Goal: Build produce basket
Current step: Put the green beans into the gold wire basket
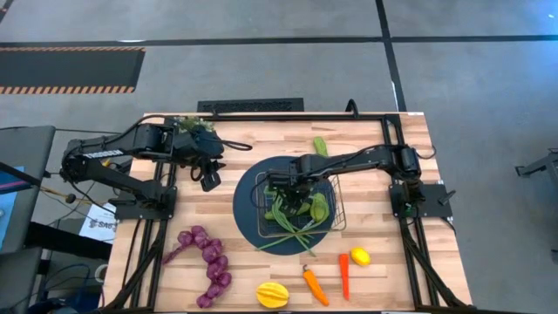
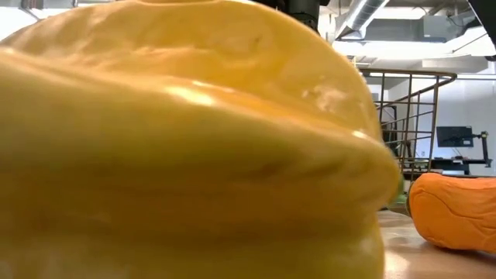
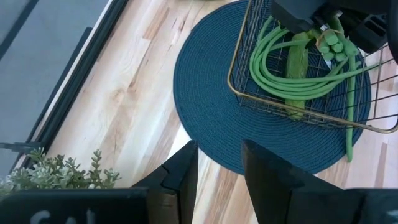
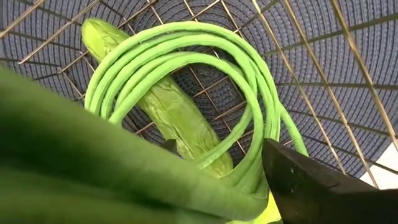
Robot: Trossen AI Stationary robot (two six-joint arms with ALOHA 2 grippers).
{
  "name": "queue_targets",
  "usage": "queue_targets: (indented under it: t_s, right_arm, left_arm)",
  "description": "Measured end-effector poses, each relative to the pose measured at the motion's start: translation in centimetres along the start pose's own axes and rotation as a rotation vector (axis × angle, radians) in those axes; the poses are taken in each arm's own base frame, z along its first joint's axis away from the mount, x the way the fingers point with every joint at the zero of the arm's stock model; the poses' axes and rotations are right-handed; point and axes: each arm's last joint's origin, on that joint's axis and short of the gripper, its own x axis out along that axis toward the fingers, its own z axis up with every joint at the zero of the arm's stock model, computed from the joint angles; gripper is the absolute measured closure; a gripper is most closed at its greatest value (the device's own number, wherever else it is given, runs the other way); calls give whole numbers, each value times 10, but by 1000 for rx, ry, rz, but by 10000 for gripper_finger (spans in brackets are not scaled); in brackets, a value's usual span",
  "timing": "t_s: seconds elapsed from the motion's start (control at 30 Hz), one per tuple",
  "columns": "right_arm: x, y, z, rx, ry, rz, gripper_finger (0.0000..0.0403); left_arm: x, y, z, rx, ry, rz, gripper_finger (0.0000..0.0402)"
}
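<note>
Nearest my low camera, the yellow ribbed fruit (image 2: pixel 186 139) fills almost everything, with an orange carrot (image 2: pixel 453 211) beside it at the table's front edge, so I see little room there. Farther in, my right gripper (image 1: pixel 288 185) hangs inside the basket (image 1: pixel 338 208) on the dark blue mat (image 1: pixel 248 214), its claw spread wide around part of the coiled bean bundle (image 4: pixel 186 56) above a green cucumber (image 4: pixel 180 118). My left gripper (image 3: pixel 217 165), claw partly open and holding nothing, waits over bare wood beside the mat, near the potted plant (image 1: pixel 193 126) at the table's far edge.
</note>
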Motion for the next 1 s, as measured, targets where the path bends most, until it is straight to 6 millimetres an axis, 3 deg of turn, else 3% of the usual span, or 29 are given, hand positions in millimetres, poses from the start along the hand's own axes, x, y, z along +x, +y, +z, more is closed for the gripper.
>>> queue_targets:
  t_s: [1.0]
  right_arm:
    - [0,1,8,6,-61,37,147]
  left_arm:
    - [0,0,0,9,1,0,290]
